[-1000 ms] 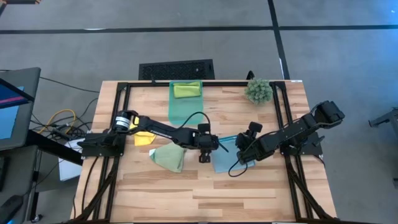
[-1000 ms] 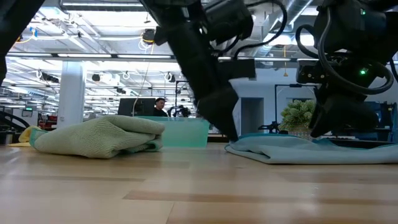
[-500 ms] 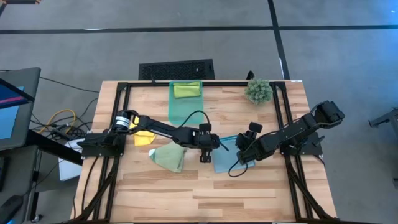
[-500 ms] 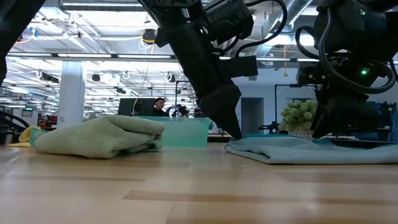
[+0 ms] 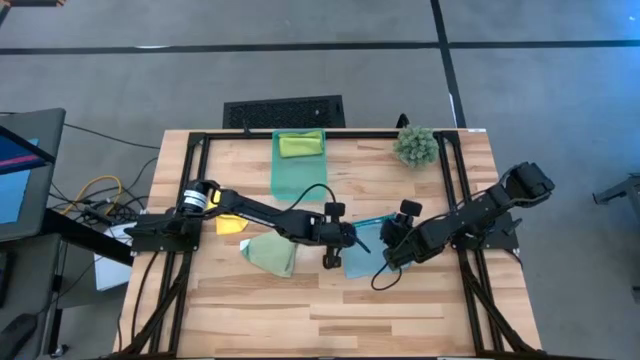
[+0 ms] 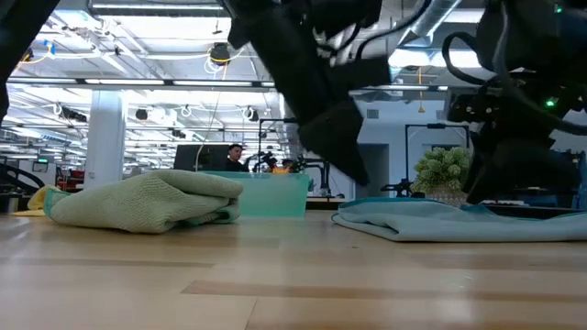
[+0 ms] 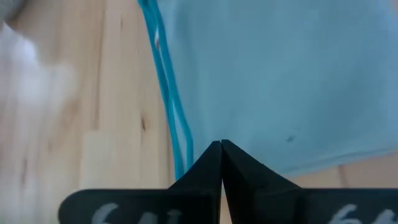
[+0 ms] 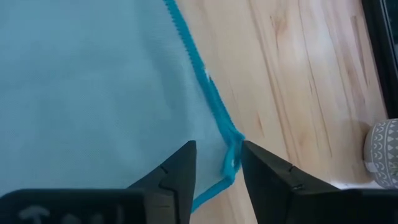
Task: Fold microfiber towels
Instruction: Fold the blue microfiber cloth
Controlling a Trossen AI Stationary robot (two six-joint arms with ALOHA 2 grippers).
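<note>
The light blue towel [image 5: 360, 262] lies flat on the table between my two grippers, also seen in the low view [image 6: 440, 220]. My left gripper [image 7: 221, 144] is shut and empty. It hangs just above the towel's left edge [image 7: 177, 134], clear of the cloth in the low view [image 6: 359, 179]. My right gripper [image 8: 217, 158] is open over the towel's right part, with one corner [image 8: 231, 155] between its fingers. A pale green towel [image 5: 270, 253] lies bunched left of centre, a yellow towel [image 5: 230, 223] by the left arm, and a lime green towel [image 5: 300, 145] in the bin. My right gripper slants down at the light blue towel's corner [image 8: 231, 155], one open finger [image 8: 180, 168] on each side of it. I cannot tell whether the fingers touch the cloth. The towel lies flat on the table.
A translucent teal bin [image 5: 296, 170] stands at the far middle of the table. A small green plant [image 5: 415, 146] sits at the far right. Black frame rails [image 5: 300, 133] run along the table's edges. Bare wood lies toward the near edge [image 5: 330, 310].
My left gripper has risen off the left edge of the light blue towel and drifted a little toward the near edge. The towel has stayed flat where it was.
</note>
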